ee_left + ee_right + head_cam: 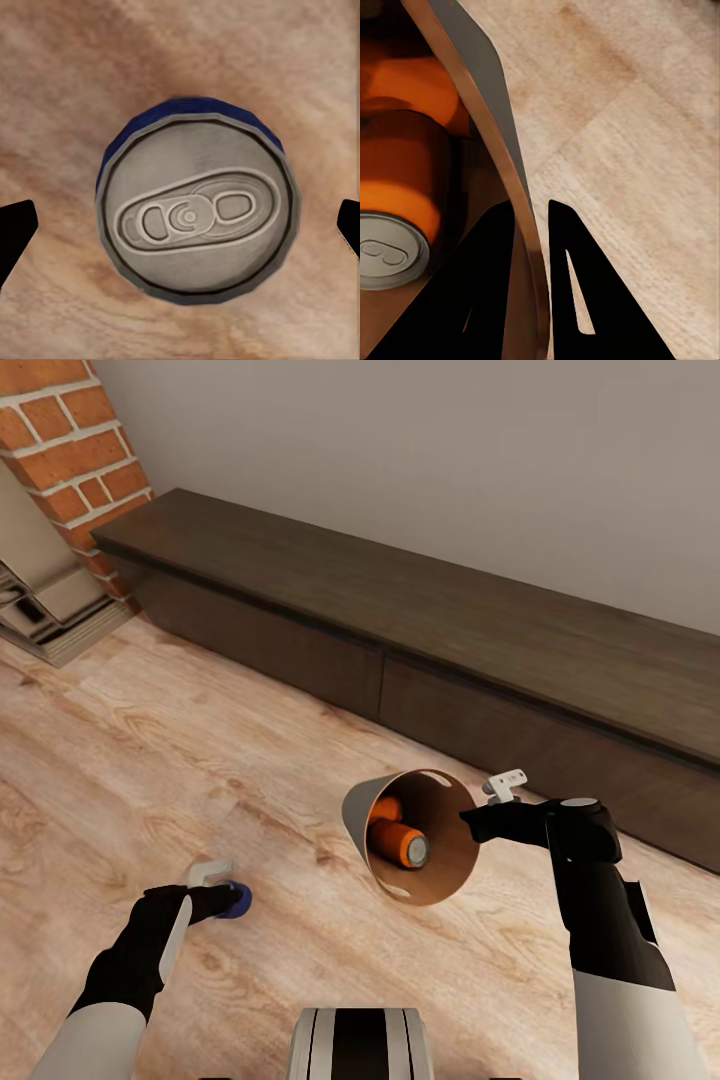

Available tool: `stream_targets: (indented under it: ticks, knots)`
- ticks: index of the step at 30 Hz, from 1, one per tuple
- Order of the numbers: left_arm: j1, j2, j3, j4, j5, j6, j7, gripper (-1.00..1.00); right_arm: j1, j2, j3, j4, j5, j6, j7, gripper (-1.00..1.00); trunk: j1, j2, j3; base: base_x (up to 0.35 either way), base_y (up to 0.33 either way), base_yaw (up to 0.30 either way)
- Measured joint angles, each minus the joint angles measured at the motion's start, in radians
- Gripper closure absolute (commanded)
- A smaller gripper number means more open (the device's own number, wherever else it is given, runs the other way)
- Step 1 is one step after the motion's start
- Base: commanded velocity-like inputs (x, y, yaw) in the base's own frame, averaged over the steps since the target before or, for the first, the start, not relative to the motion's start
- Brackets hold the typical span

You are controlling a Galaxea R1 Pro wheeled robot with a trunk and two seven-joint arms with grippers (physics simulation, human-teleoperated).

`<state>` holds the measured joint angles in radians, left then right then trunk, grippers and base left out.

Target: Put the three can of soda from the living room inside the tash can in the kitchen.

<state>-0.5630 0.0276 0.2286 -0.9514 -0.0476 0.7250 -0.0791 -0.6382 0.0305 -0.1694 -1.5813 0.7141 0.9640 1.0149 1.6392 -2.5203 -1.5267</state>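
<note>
My right gripper [470,820] [531,219] is shut on the rim of the tash can [358,810] [472,97], one finger inside and one outside. I hold the tan bin off the living room floor, tipped on its side with its mouth towards me. Two orange cans of soda [400,845] [401,180] lie inside it. A third can [241,901] [196,217], blue-sided with a grey top, stands upright on the wood planks. My left gripper [225,895] [186,225] hovers open right over it, and its fingertips [15,232] stand clear of the can on either side.
A long low dark cabinet [450,630] runs along the wall ahead. The red brick fireplace [70,450] and its grey hearth [50,600] stand at the far left. Wood floor [150,760] spreads between me and the cabinet. My base [362,1045] shows at the bottom.
</note>
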Motion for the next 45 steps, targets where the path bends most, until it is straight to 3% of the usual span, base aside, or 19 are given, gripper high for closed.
stream_targets:
  ticks: [8,15,22,23,33,45]
  knots:
    - [0.0,-0.001,0.0,-0.001,0.0,0.0,0.0,-1.0,0.0,0.0,0.001,0.0,-0.001,0.0,0.0,1.0,0.0,0.0,0.0,0.014,0.0,0.0]
    - [0.0,-0.002,0.0,0.0,0.0,0.0,0.001,-1.0,0.0,0.0,0.0,0.0,0.001,-0.002,0.0,1.0,0.003,-0.002,-0.027,0.0,0.0,0.0]
    - [0.0,-0.003,0.0,0.0,0.0,-0.001,0.001,-1.0,0.001,0.0,0.001,0.0,0.0,-0.003,0.0,1.0,0.003,-0.002,-0.027,0.0,0.0,0.0]
    - [0.0,-0.002,0.0,0.0,0.0,-0.001,0.001,1.0,0.001,0.0,0.001,0.0,0.0,-0.003,0.0,1.0,0.003,-0.002,-0.027,0.0,0.0,0.0]
    - [0.001,-0.003,-0.009,-0.001,0.005,-0.001,0.001,1.0,0.004,0.0,0.003,0.0,0.0,-0.004,0.0,1.0,0.003,-0.002,-0.027,0.0,0.0,0.0]
    - [0.0,-0.004,-0.011,0.002,-0.001,0.002,0.001,1.0,0.003,0.0,0.009,0.0,-0.003,-0.003,0.0,1.0,-0.002,0.001,0.019,0.0,0.0,0.0]
